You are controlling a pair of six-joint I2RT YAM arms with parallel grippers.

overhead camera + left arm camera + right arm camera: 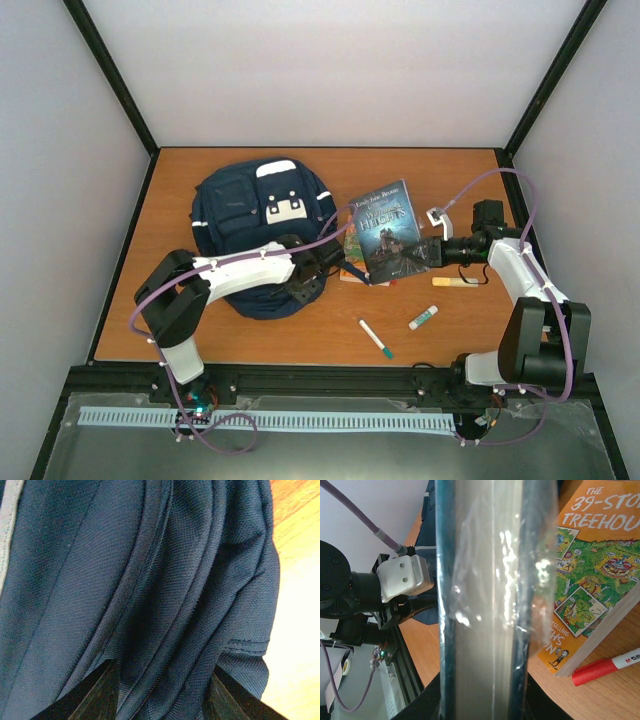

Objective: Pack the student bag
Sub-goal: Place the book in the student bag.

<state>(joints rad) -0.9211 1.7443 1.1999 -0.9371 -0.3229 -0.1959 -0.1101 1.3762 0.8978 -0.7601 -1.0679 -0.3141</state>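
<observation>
Left gripper (312,282) — jaws apart — against the student bag (245,215), near-right edge

Navy student bag (240,220) lies flat, white-striped front facing up.

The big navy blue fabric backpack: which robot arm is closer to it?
Left. The left gripper sits against the backpack's fabric; the right gripper, clamping a dark-covered book, stands apart beside it.

Navy student bag (150,570) folds, pincer (164,667) parted, table (300,540) right
</observation>
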